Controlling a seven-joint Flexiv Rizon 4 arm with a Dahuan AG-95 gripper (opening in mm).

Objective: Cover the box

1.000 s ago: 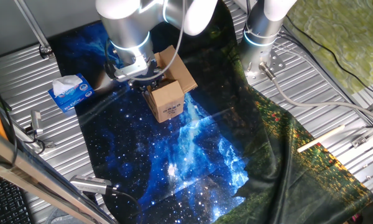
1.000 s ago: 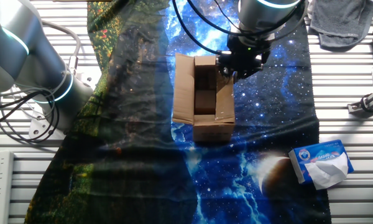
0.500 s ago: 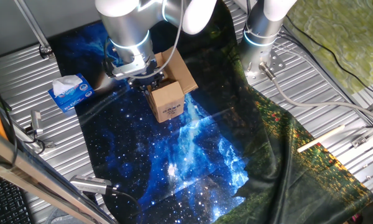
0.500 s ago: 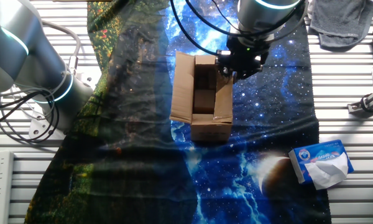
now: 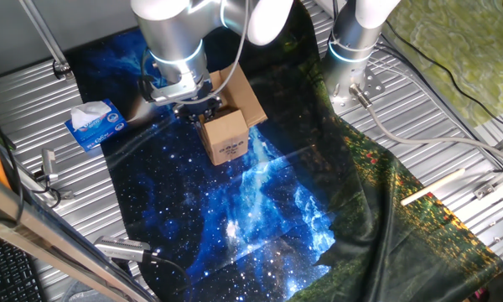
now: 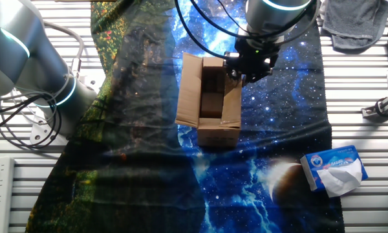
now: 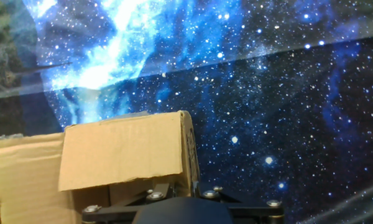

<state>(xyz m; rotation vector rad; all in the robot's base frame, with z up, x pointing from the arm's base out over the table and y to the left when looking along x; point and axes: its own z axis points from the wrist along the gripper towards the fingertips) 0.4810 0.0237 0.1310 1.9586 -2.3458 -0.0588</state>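
Item: small brown corrugated cardboard box, four top flaps, dark printed marks on one side wall. It is set upright on a starry blue galaxy-print cloth, which is spread over a ribbed metal table. The box is taken as landmark for all entries below.

Condition of the box: uncovered. One long flap is held up and leaning outward on the side away from the gripper. The opposite long flap is tilted inward over the opening, seemingly because it is being pressed there. The dark interior is visible between them.

Item: black two-finger gripper on the silver arm. It is placed at the inward-tilted flap, near the corner closest to the printed wall. Contact with the flap edge is judged likely but is not confirmed. The jaw opening cannot be told: the fingertips are hidden in the hand view and merged with the dark wrist in both fixed views. Nothing is seen to be grasped.

Edges and room: bare cloth is left around every side of the box. The outward flap's free edge is unobstructed for folding over.

Item: blue and white tissue box, well apart from the carton, beyond the end opposite its printed wall, at the cloth edge. A second silver arm base is found well apart on the outward flap's side.
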